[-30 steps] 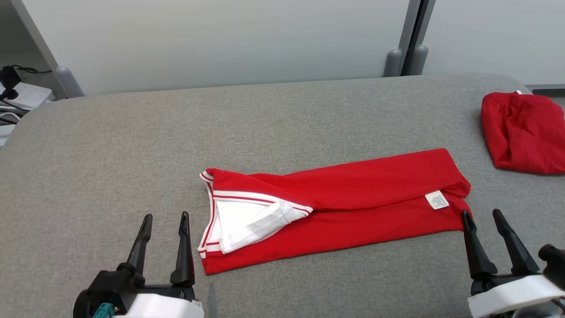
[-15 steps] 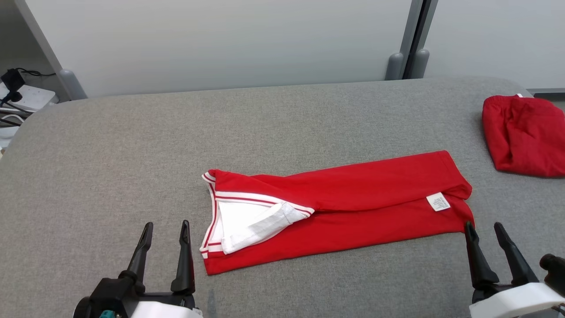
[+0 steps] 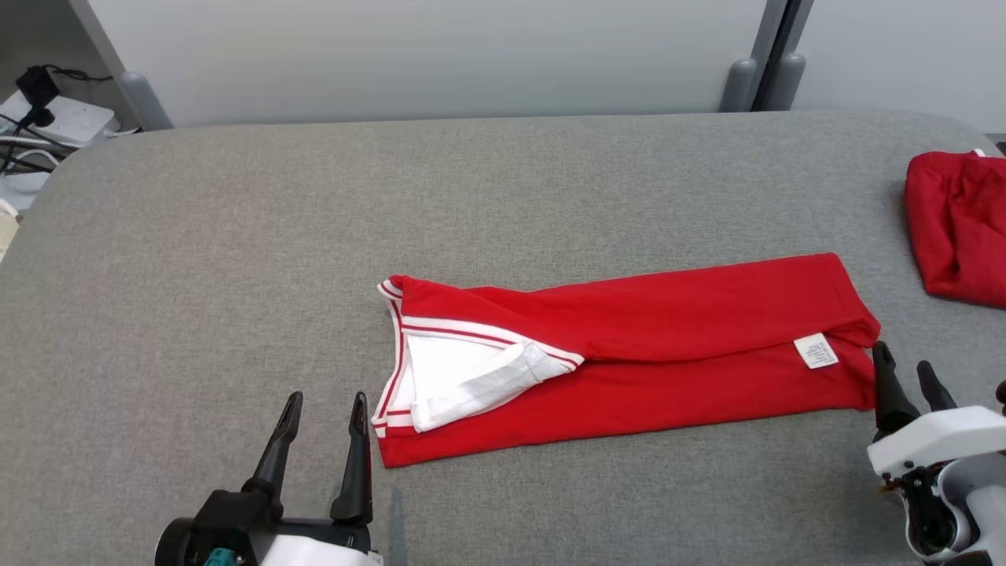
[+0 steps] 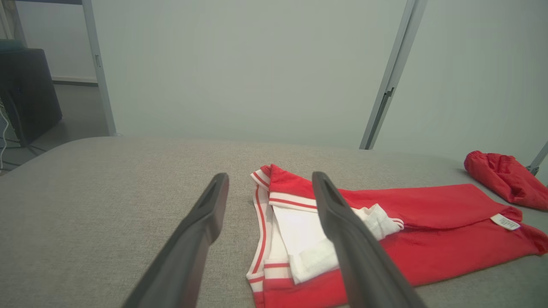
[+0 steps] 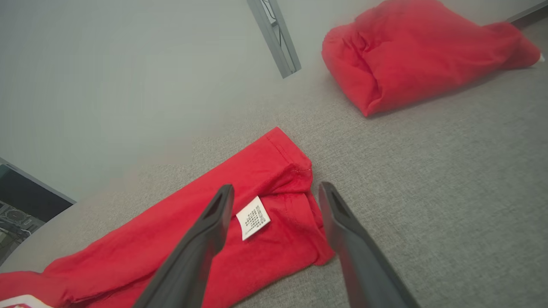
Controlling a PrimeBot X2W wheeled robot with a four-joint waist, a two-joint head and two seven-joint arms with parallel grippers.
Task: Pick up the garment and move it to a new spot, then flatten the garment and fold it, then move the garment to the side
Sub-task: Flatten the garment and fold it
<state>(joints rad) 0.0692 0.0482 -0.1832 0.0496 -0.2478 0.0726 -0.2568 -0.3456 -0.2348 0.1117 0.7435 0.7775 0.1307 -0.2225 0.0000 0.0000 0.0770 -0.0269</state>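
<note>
Red shirt (image 3: 668, 338), already folded lengthwise into a long strip, lies flat across the middle of a grey fabric-covered tabletop (image 3: 471, 196), its white collar (image 3: 397, 346) with red stripes at the robot's left end and a small white label (image 3: 816, 350) near the right end. A second red garment (image 3: 955, 236) sits bunched at the far right edge, well apart from it. The left pincer (image 3: 326, 397) hovers just beside the collar end, its two dark fingers spread and empty. The right pincer (image 3: 900, 358) is also spread and empty, its fingertips just beside the hem corner by the label; in the right wrist view they frame that corner. Compared with a second ago, the whole head view has slid sideways, so the camera has turned rather than the cloth moved; the shirt keeps the same shape and creases. The right pincer, though, now sits lower and more tilted against the hem. This suggests the arms are lining up at both ends for a crosswise fold, with neither end yet taken hold of and the final move aside still to come.
</note>
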